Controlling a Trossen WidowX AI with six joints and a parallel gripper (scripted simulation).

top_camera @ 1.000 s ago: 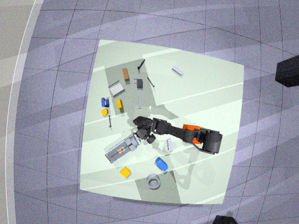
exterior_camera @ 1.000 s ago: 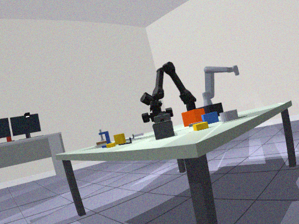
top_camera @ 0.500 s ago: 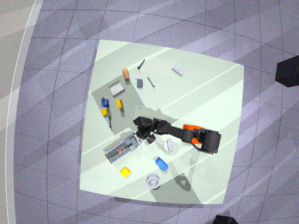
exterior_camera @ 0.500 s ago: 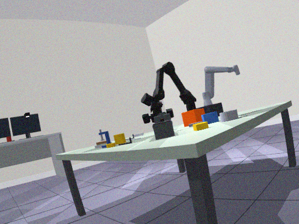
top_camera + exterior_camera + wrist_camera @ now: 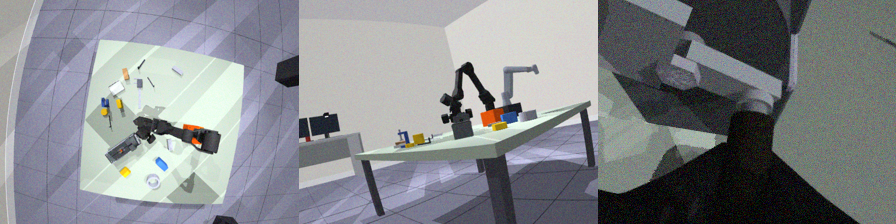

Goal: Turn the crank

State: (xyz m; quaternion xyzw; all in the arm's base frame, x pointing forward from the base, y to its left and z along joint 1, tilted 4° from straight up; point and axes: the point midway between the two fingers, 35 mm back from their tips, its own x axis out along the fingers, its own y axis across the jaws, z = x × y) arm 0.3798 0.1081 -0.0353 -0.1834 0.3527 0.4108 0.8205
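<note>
A black gripper is gripping the crank handle at the end of the grey slide machine, presumably keeping hold to turn the crank and bring the red pointer level.

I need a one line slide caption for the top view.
The black arm reaches across a pale green table, its gripper at one end of the grey machine.

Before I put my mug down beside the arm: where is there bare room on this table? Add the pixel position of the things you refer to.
Widest: between the pale bar [image 5: 177,70] and the orange block [image 5: 189,127] [image 5: 491,117]. Smaller: left of the yellow block [image 5: 125,172] [image 5: 499,126]. Crowded: around the white tray [image 5: 116,88].
</note>
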